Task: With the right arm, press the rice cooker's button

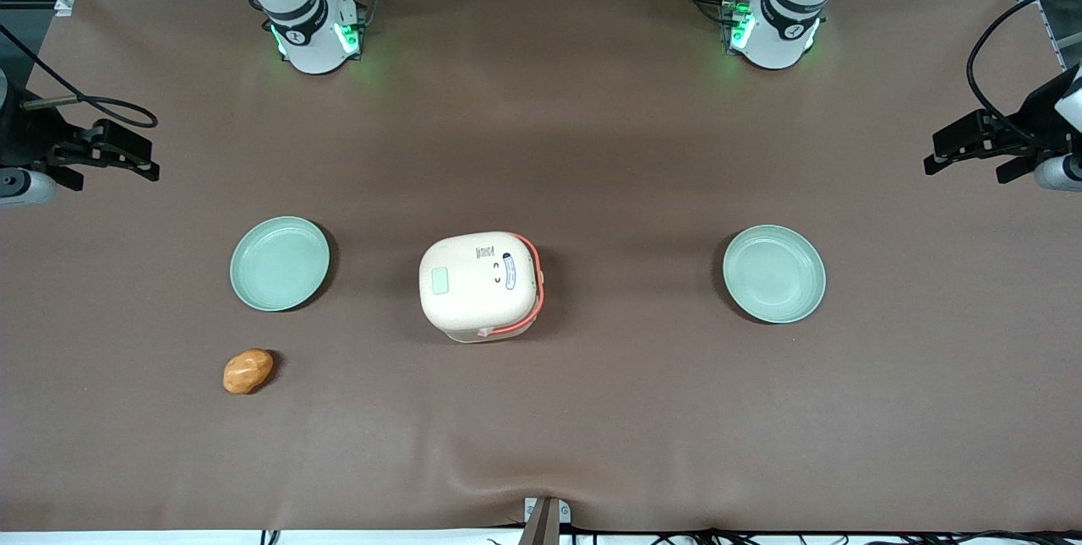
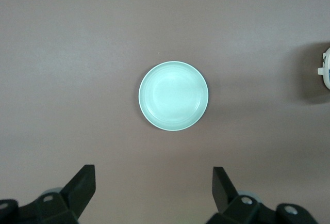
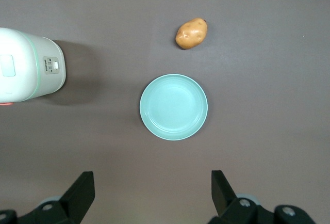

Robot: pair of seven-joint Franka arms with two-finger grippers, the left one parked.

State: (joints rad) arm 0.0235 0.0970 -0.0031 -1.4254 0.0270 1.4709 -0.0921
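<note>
The cream rice cooker stands in the middle of the table, lid shut, with a coral-orange handle band. In the right wrist view the cooker shows its pale green rim and a small grey button panel on its side wall. A sliver of the cooker also shows in the left wrist view. The right arm's black gripper hangs high at the working arm's end of the table, well apart from the cooker. In its own wrist view the gripper is open and empty, looking down on a green plate.
A pale green plate lies beside the cooker toward the working arm's end. A potato lies nearer the front camera than that plate. A second green plate lies toward the parked arm's end.
</note>
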